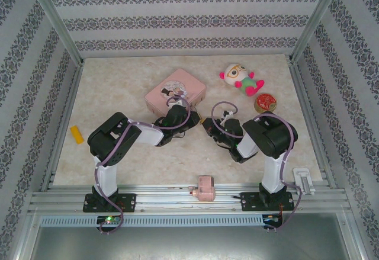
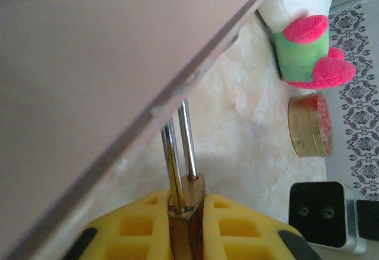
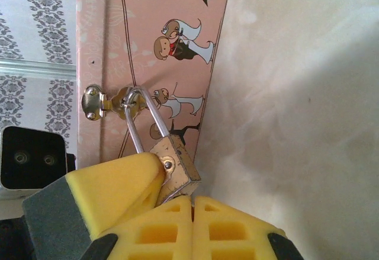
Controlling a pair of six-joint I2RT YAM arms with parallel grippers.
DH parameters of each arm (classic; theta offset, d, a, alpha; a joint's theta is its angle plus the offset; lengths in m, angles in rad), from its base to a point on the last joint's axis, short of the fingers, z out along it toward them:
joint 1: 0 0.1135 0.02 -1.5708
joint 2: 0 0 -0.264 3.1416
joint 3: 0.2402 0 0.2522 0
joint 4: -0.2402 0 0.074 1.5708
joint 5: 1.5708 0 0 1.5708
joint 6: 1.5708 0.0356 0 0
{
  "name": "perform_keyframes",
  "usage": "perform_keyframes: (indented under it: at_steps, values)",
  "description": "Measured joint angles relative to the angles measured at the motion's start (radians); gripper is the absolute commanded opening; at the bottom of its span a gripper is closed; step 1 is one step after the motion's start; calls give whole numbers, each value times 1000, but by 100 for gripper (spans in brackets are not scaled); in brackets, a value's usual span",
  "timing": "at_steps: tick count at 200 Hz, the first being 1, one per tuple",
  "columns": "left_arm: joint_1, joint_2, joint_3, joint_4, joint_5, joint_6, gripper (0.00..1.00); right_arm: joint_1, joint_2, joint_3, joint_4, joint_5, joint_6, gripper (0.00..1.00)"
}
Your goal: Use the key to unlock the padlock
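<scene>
The tiny brass-gold padlock [image 3: 176, 166] hangs by its thin silver shackle [image 3: 142, 124] from the small brass hasp [image 3: 96, 102] on the side of the pink square tin [image 1: 176, 91], near the middle of the pale marbled table [image 1: 118, 82]. The left gripper [image 2: 186, 206] has its yellow pads [image 2: 237, 224] clamped on the lock's body. The right gripper [image 3: 192, 204] has its fingers pressed together just under the lock. The slim grey key may be pinched there, but I cannot make it out.

The padlock [image 3: 174, 165] is brass-gold with a silver shackle [image 2: 188, 141]; the tin [image 3: 160, 11] pink, printed with cartoon couples; the desk [image 3: 296, 94] cream marble; the walls [image 1: 177, 20] white with grey floral bands.
</scene>
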Motion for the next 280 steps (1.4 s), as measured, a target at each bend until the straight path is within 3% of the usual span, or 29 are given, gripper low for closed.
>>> perform_keyframes:
  at_steps: [43, 121, 171, 200, 241, 280]
  values:
    - [3, 0, -17, 28, 24, -1, 0, 0, -2, 0, -3, -4, 14, 0]
    - [7, -69, -109, 63, 113, -24, 0, 3, -129, -72, -36, -13, -2, 23]
    - [6, -103, -140, 48, 142, -40, 0, 16, -269, -169, -85, -8, -64, 24]
    - [7, -115, -145, 37, 151, -56, 0, 71, -501, -176, -324, 21, -173, 24]
    - [7, -163, -136, -79, 169, -57, 0, 231, -872, 46, -1038, 243, -434, 24]
    - [7, -175, -67, -237, 184, -40, 0, 246, -985, 131, -1365, 378, -594, 23]
